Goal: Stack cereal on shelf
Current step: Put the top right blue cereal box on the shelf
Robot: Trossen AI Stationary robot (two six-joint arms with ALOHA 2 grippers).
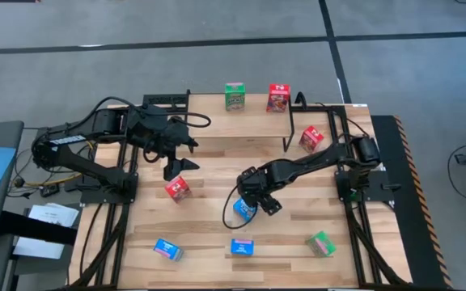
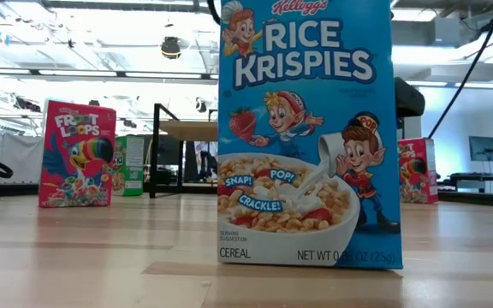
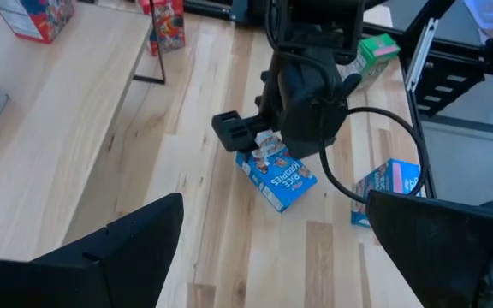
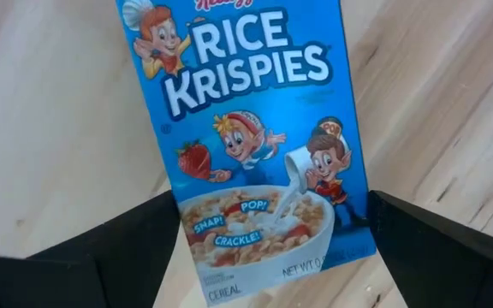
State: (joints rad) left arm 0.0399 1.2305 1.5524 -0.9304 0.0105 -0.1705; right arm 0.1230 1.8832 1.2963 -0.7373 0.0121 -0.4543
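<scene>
A blue cereal box [image 4: 255,145] lies flat on the tabletop at centre right [image 1: 243,208]. My right gripper [image 1: 253,198] hangs over it, pointing steeply down and open, with one dark finger [image 4: 118,248] on each side of the box's lower part. No touch shows. My left gripper [image 1: 176,166] waits open above the table's left half, near a red box [image 1: 178,188]. On the shelf [image 1: 241,121] at the far edge stand a green box [image 1: 234,96] and a red box [image 1: 278,98].
Another red box [image 1: 311,138] stands by the shelf's right black leg. Along the near edge lie two blue boxes [image 1: 167,249] [image 1: 242,246] and a green one [image 1: 320,243]. Black frame rails run along both table sides.
</scene>
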